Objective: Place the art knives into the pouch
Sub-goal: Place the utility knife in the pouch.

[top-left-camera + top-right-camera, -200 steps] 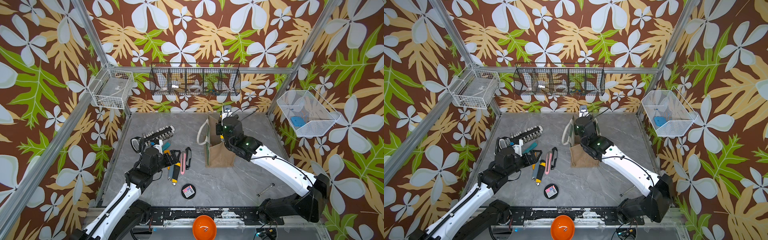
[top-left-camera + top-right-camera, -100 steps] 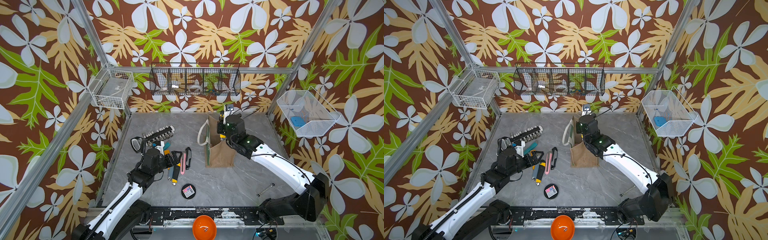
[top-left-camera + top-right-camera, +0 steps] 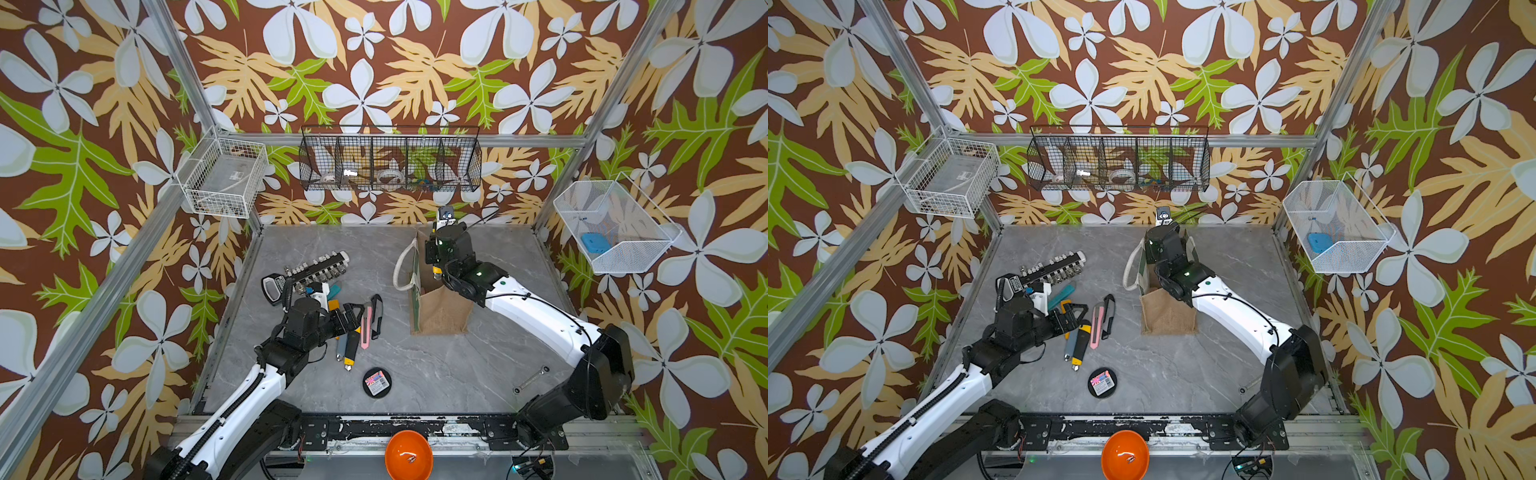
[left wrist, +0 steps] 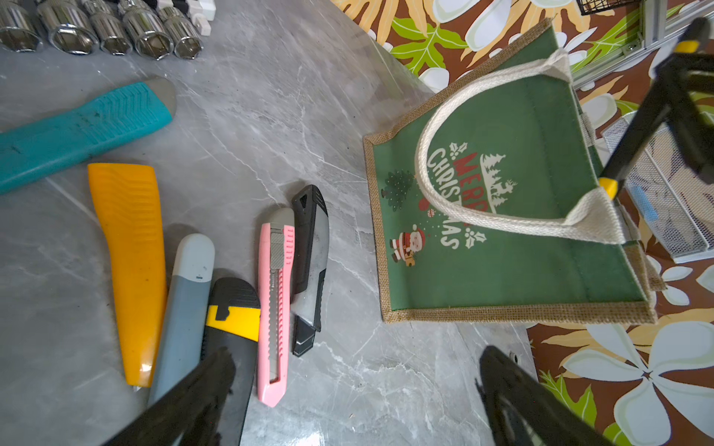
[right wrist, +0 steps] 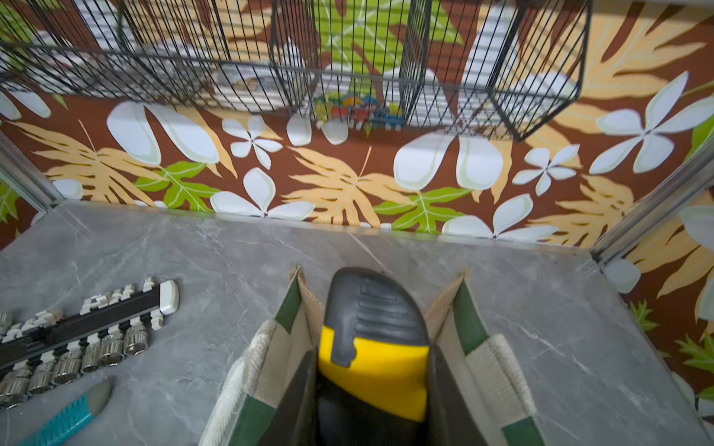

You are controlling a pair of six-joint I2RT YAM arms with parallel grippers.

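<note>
Right arm point(image 3: 540, 320): reaches over the pouch point(image 3: 436, 316), wrist above its open mouth. The right jaws are set narrow and clamp the art knife point(image 5: 371, 332), a black body with a yellow band. In the right wrist view the knife sits between the pouch's two side walls. In the left wrist view it hangs tilted, its lower yellow end at the rim. Cannot tell how far down it reaches.

Pouch: stands upright on the bench point(image 3: 436, 374). Its green printed panel point(image 4: 502, 251) faces the left arm, and a white rope handle point(image 4: 425, 173) is draped over that panel.

Left arm point(image 3: 266, 382): the left jaws are spread wide and grip nothing. They are over a row of knives lying on the bench, well apart from the pouch.

Row of knives, seen from the left wrist:
- teal point(image 4: 77, 127)
- orange point(image 4: 131, 251)
- grey-blue point(image 4: 185, 301)
- black and yellow point(image 4: 232, 309)
- pink point(image 4: 276, 309)
- black and grey point(image 4: 311, 251)

The last four lie side by side, touching or nearly so.

A socket rail point(image 3: 320, 268) lies beyond the knives. A round black tin point(image 3: 377, 383) sits near the front edge.
</note>
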